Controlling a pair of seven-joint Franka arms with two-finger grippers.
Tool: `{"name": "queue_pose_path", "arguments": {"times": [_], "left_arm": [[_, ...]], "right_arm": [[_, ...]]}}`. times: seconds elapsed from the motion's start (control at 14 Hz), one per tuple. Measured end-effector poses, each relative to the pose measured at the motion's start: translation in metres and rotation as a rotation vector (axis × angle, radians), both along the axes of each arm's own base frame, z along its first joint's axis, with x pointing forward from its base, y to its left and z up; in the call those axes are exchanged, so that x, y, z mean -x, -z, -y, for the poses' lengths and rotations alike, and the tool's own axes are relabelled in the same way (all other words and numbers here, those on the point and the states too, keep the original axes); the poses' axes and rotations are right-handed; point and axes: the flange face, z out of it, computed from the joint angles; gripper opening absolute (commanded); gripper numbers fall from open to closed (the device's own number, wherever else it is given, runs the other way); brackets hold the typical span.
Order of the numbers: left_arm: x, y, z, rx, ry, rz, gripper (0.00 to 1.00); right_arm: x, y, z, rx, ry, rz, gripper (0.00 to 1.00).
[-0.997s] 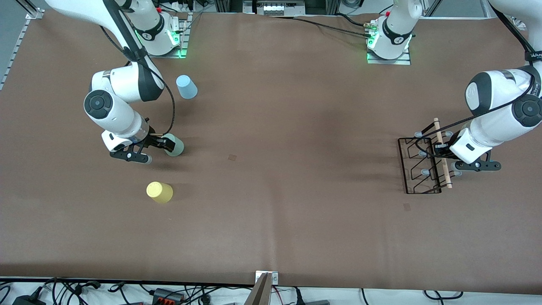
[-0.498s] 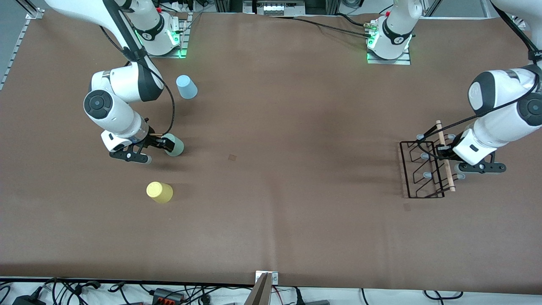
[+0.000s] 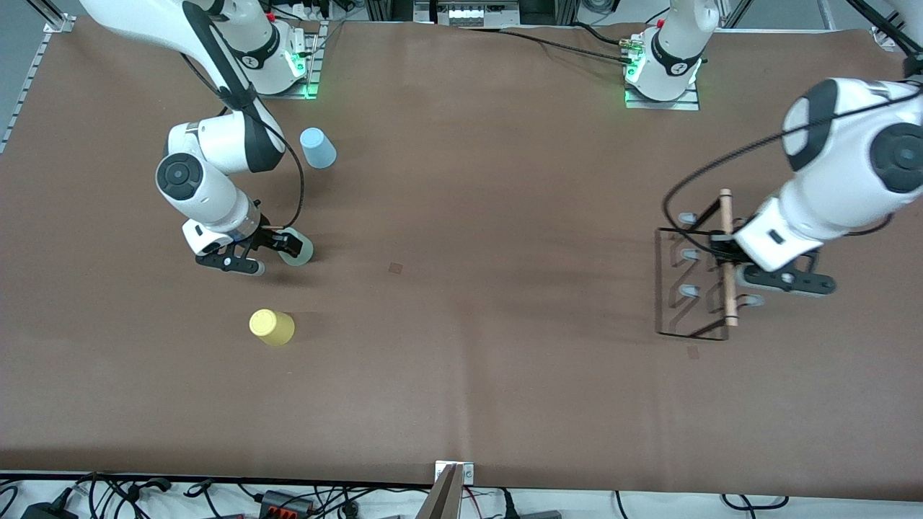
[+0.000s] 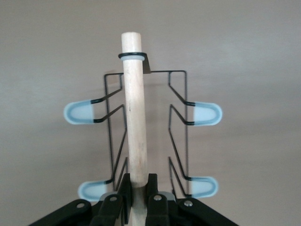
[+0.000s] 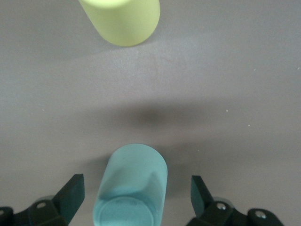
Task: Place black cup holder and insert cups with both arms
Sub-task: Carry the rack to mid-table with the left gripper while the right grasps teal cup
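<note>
The black cup holder [image 3: 659,288] hangs from my left gripper [image 3: 723,254], which is shut on its wooden rod [image 3: 727,216] near the left arm's end of the table. The left wrist view shows the gripper [image 4: 138,193] clamped on the rod [image 4: 135,122], with pale blue pegs [image 4: 82,113] on both sides. My right gripper [image 3: 280,246] is open around the upside-down mint green cup [image 3: 299,250]. In the right wrist view the cup [image 5: 136,169] sits between the spread fingers [image 5: 70,193], untouched. The yellow cup [image 3: 272,326] stands nearer the front camera and the light blue cup [image 3: 317,148] farther from it.
The brown table mat [image 3: 469,252] lies bare between the cups and the rack. Both arm bases [image 3: 660,72] stand at the table's edge farthest from the front camera. Cables run along the nearest edge [image 3: 288,497]. The yellow cup also shows in the right wrist view [image 5: 122,19].
My left gripper has carried the rack toward the right arm's end of the table and it looks raised. My right gripper has shifted slightly, still open around the mint cup.
</note>
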Motion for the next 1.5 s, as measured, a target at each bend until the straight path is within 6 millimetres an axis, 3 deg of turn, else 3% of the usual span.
{"name": "queue_pose_path", "arguments": {"times": [0.28, 0.64, 1.0, 1.42, 1.5], "left_arm": [[0.020, 0.001, 0.089, 0.026, -0.065, -0.011, 0.02], [0.048, 0.004, 0.184, 0.042, -0.108, -0.021, 0.02], [0.075, 0.052, 0.294, 0.056, -0.127, -0.094, 0.02], [0.076, 0.109, 0.381, 0.189, -0.263, -0.069, 0.02], [0.079, 0.117, 0.390, 0.203, -0.274, -0.066, 0.02]], "right_arm": [[0.004, 0.003, -0.005, 0.000, -0.010, -0.001, 1.00], [0.007, 0.006, -0.010, 0.001, -0.013, -0.005, 1.00], [0.008, 0.014, -0.011, 0.002, -0.012, -0.015, 1.00], [0.009, 0.018, -0.011, 0.002, -0.011, -0.019, 1.00], [0.009, 0.018, -0.011, 0.002, -0.012, -0.018, 0.90]]}}
